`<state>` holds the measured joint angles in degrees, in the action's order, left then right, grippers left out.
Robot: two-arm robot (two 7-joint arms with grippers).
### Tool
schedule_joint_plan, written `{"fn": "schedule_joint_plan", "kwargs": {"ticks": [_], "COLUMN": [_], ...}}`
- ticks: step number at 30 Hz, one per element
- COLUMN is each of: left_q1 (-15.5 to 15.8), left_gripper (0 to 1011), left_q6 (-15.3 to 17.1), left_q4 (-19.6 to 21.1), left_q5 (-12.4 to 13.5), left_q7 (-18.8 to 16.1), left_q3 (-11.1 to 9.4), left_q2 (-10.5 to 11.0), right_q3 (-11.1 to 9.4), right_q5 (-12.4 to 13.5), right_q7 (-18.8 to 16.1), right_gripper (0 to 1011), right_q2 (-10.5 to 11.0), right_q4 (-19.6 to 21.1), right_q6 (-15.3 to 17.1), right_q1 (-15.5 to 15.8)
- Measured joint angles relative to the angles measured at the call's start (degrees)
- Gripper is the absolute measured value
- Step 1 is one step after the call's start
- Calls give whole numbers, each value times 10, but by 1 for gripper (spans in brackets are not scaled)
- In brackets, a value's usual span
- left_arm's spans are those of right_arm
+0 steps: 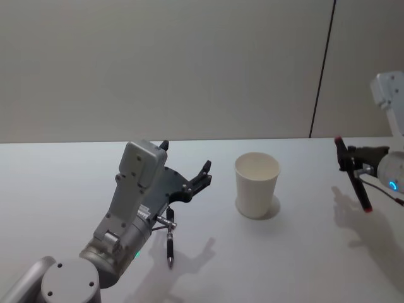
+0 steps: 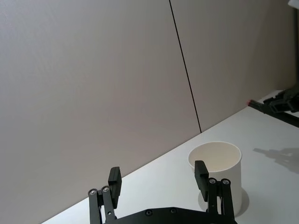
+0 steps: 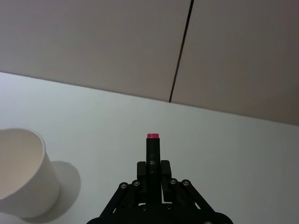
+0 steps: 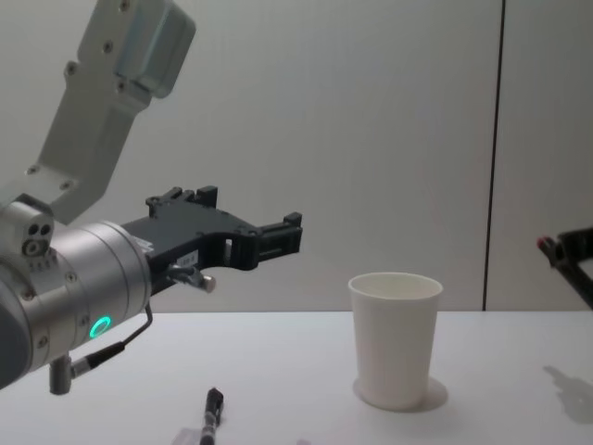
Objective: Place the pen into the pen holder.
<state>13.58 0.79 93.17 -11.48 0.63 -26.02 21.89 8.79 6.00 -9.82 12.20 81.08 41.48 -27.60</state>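
The pen holder (image 1: 257, 185) is a plain white paper cup standing upright mid-table, also in the chest view (image 4: 396, 338) and both wrist views (image 2: 219, 170) (image 3: 21, 175). My right gripper (image 1: 351, 163) hovers right of it, shut on a black pen with red ends (image 1: 361, 192), whose red tip (image 3: 153, 136) sticks out past the fingers. A second black pen (image 1: 170, 247) lies on the table left of the cup, below my left arm (image 4: 211, 413). My left gripper (image 1: 185, 159) hangs open above the table left of the cup, holding nothing (image 2: 158, 175).
The white table (image 1: 303, 252) runs back to a beige panelled wall (image 1: 189, 63) with a dark vertical seam (image 1: 322, 69). Bare tabletop lies between the cup and the right gripper and in front of the cup.
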Motion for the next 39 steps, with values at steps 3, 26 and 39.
{"fn": "schedule_joint_plan", "kwargs": {"ticks": [3, 26, 39], "left_q1": [0, 0, 0], "left_gripper": [1003, 1003, 1003], "left_q6": [0, 0, 0], "left_q4": [0, 0, 0], "left_q5": [0, 0, 0], "left_q7": [0, 0, 0], "left_q3": [0, 0, 0], "left_q2": [0, 0, 0], "right_q3": [2, 23, 38], "right_q5": [-6, -52, -81], "right_q7": [-2, 0, 17], "right_gripper": [168, 168, 168], "right_q2": [0, -9, -24], "right_q4": [9, 31, -3], "right_q6": [-25, -240, -391], "right_q1": [5, 24, 18]}}
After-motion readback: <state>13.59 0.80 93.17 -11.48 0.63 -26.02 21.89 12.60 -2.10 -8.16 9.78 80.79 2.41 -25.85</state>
